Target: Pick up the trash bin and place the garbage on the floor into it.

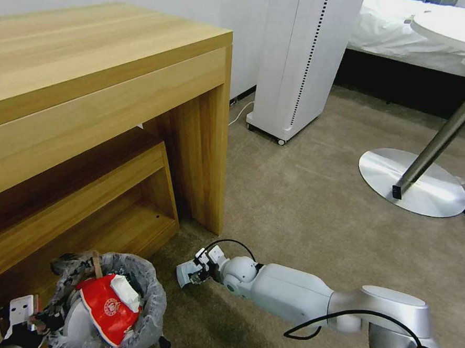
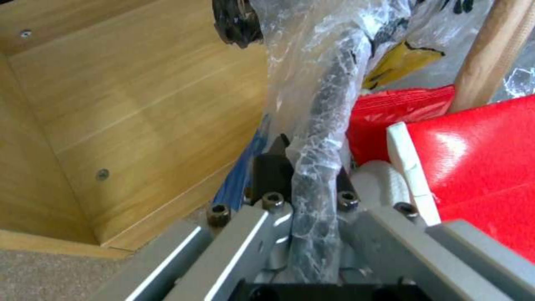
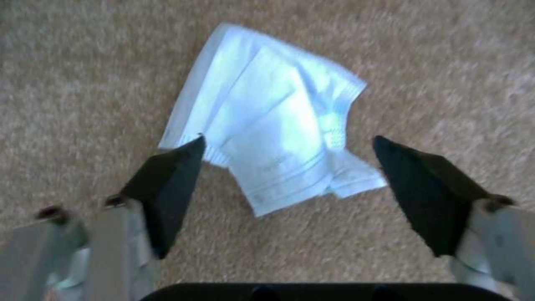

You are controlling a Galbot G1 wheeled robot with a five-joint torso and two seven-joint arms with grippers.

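Most of the job looks done: the small round black trash bin in its crinkly white bag (image 1: 129, 314), gripped at the rim by the left hand (image 2: 312, 184), already holds red wrappers (image 1: 106, 305) (and a wooden stick), while the right hand (image 3: 287, 179), spread wide, hovers over the pale blue mask (image 3: 273, 121) lying on the beige carpet floor (image 1: 314, 210)

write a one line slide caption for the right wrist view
Open right gripper poised above the pale blue mask lying on the beige carpet.

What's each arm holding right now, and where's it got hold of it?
The left pincer is shut on the trash bin, clamping its bag-covered rim. The right pincer is open over the mask, holding nothing.
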